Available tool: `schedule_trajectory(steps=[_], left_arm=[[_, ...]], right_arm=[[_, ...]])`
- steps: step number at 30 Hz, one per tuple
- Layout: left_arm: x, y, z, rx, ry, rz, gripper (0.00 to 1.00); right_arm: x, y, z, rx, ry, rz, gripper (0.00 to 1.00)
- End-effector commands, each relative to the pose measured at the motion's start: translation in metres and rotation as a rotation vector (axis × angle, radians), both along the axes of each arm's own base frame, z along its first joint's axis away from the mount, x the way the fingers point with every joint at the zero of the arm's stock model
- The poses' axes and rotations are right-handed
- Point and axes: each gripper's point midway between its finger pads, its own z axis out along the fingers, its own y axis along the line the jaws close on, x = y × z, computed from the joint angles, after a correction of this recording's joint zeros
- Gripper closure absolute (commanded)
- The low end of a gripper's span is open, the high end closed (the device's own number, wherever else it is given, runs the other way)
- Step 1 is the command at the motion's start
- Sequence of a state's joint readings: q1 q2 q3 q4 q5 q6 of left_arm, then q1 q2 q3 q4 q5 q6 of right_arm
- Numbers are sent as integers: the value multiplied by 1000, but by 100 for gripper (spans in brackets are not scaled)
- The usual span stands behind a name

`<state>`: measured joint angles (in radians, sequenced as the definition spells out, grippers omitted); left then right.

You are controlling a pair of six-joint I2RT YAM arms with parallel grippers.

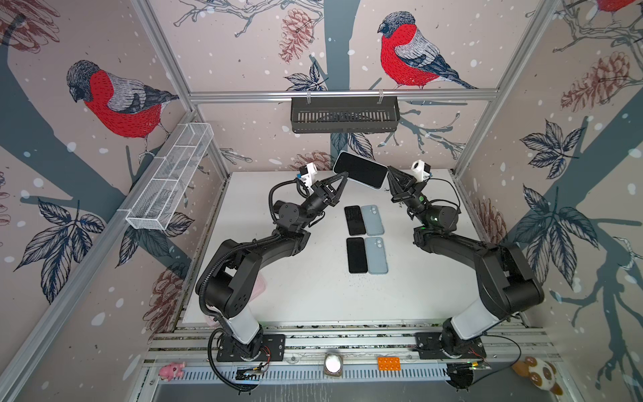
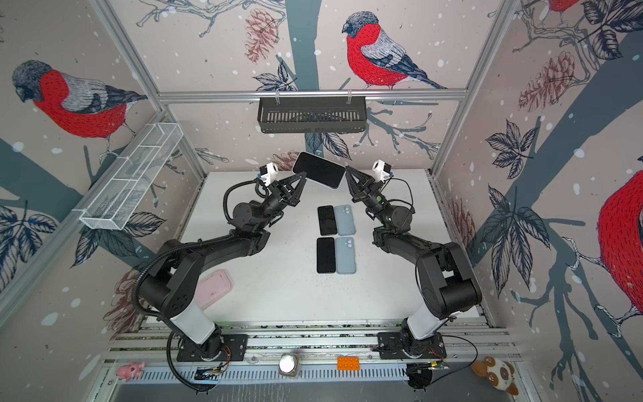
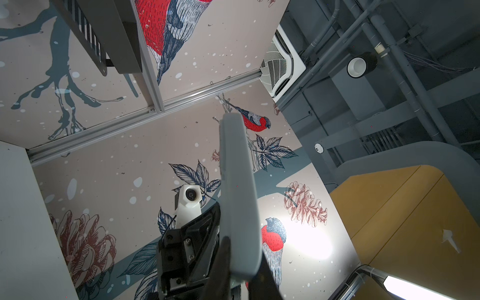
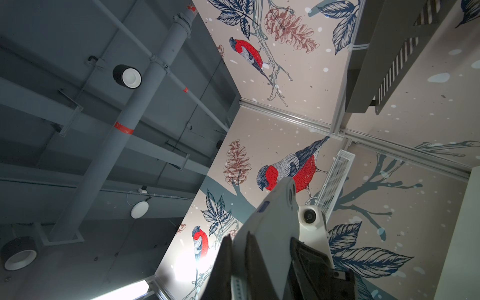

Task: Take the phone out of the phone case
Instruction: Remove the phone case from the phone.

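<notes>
White table point(image 1: 313, 296) below; arms raised, left end effector point(image 1: 345, 175) and right end effector point(image 1: 389, 168) clamp cased phone point(image 1: 360, 170) ends

Matte black arms point(image 1: 268, 245) with triangular grippers point(image 1: 345, 175), white base links point(image 1: 243, 325), white wrist cameras point(image 1: 308, 172), one ribbed cable point(image 1: 202, 294).

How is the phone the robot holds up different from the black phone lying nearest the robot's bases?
The held phone hangs tilted in the air, pinched at its ends by the left gripper and right gripper; the near black phone lies flat on the table. The held phone wears a pale case; the near black phone is bare, with a blue case beside it. Both show dark screens facing up.
</notes>
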<state>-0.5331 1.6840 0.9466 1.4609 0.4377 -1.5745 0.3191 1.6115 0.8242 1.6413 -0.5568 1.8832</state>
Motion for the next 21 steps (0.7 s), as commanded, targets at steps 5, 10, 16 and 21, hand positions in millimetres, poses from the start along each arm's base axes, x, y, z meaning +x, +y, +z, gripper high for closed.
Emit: schedule_trajectory(steps=[5, 10, 16, 21], left_arm=[[-49, 14, 55, -154, -247, -82, 100], [-50, 14, 56, -163, -255, -86, 100], [-51, 14, 66, -183, -282, -86, 100], [-50, 13, 68, -189, -287, -90, 100]], right_arm=[[-34, -10, 24, 86, -156, 36, 96], [-29, -11, 23, 107, -132, 34, 96], [-27, -11, 28, 139, -122, 45, 96], [-27, -7, 33, 164, -113, 62, 96]])
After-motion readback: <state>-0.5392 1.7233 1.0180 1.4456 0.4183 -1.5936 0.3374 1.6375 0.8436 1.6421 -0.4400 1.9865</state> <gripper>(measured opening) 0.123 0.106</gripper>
